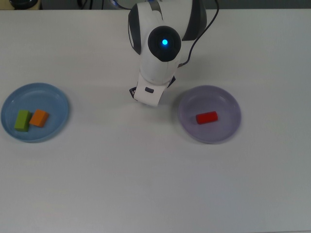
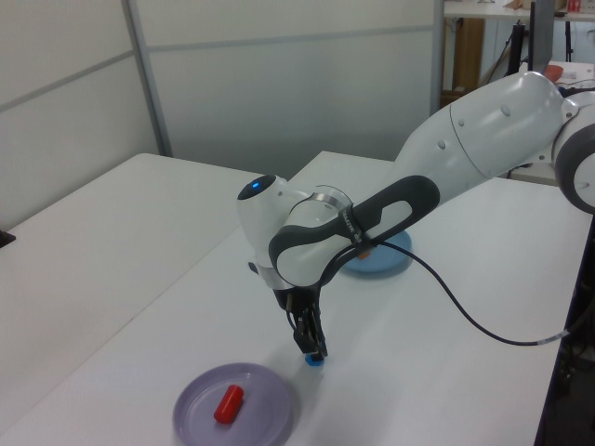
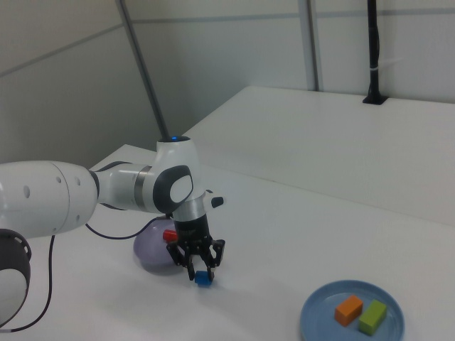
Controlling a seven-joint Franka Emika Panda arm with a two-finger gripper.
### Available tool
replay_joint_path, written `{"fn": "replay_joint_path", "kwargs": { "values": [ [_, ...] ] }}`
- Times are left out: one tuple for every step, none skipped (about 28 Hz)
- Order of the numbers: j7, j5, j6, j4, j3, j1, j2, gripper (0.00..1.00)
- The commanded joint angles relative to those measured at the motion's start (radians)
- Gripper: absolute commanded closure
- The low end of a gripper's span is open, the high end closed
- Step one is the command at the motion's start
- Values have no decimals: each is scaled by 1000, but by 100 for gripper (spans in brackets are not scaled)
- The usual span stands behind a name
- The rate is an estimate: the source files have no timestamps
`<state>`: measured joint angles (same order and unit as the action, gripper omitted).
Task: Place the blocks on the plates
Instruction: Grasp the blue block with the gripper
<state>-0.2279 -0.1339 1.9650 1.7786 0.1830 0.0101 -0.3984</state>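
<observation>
Down and rightward: fingers (image 3: pixel 200 268) astride blue block (image 3: pixel 204 279)

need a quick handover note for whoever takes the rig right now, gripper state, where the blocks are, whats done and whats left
Gripper: open, low over the blue block, fingers on either side of it, not closed.
Blue block: on the table, between the two plates.
Light blue plate: holds the green block and orange block.
Lilac plate: holds the red block.
Done: three blocks plated.
Left: grasp the blue block and set it on a plate.
</observation>
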Motion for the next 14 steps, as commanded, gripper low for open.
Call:
{"fn": "replay_joint_path", "kwargs": {
  "values": [
    [-25, -6, -5, 22, -4, -4, 30, 75],
    [-25, -6, -6, 21, -4, -4, 32, 78],
    [-25, -6, -8, 21, -4, -4, 36, 78],
    [-24, -4, -9, 21, -4, -2, 42, 78],
    [-24, -4, -14, 19, -2, -1, 47, 78],
    [-25, -1, -23, 16, -2, -1, 53, 78],
    [-25, 2, -29, 12, -2, -1, 64, 78],
    [-24, 11, -37, -7, 0, -1, 78, 78],
    [-21, 16, -40, -11, 3, -2, 82, 78],
    [-21, 20, -46, -16, 4, -2, 87, 78],
    [-18, 23, -49, -22, 6, -2, 95, 78],
    [-13, 28, -51, -27, 7, -5, 99, 78],
    [-8, 40, -49, -36, 24, -8, 101, 78],
    [-5, 46, -49, -44, 36, -12, 99, 78]
  ]
}}
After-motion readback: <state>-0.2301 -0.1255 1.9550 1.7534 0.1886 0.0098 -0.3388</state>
